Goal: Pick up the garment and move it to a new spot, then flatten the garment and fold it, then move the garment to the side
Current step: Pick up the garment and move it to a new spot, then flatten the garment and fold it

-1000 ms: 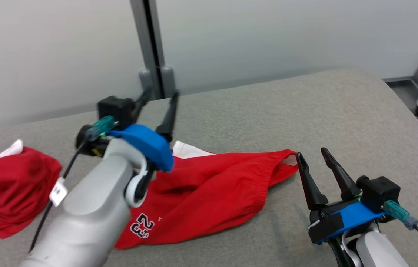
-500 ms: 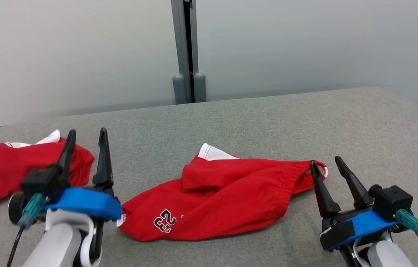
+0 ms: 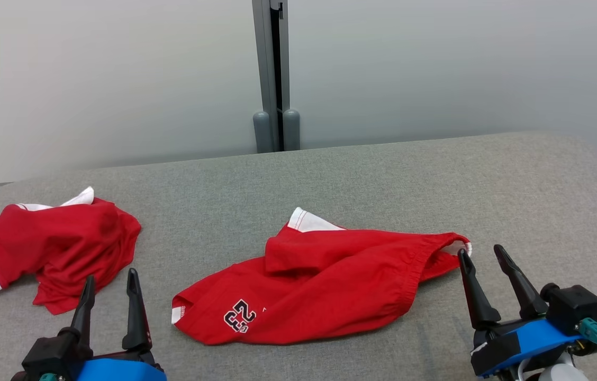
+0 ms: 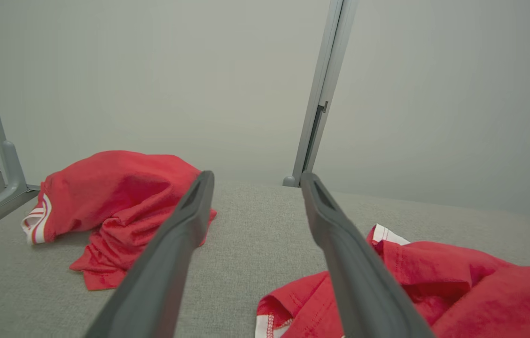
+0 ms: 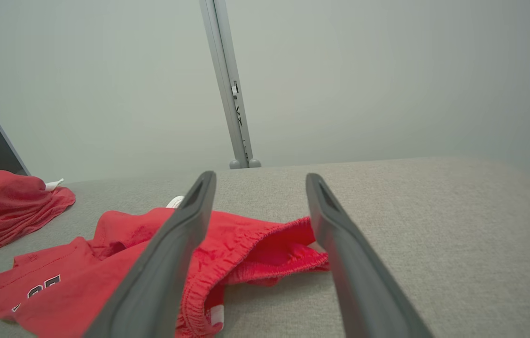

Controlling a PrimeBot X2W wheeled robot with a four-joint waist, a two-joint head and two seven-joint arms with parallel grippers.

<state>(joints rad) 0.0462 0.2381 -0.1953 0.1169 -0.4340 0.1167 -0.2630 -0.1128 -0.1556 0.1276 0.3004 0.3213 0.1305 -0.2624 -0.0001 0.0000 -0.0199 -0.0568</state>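
While the red shorts marked 23 lie rumpled on the counter between our left tool and right tool, both wide and empty, we judge the flattening, folding and move aside all left to do.

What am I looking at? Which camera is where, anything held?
A two-armed robot facing a grey padded table. One picture is from its head camera, looking down; the other two are from wrist cameras, each looking along that arm's two dark fingers. The left tool and right tool are both open, holding nothing. Rumpled red shorts with a printed number lie mid-table; a second crumpled red garment lies to the robot's left.
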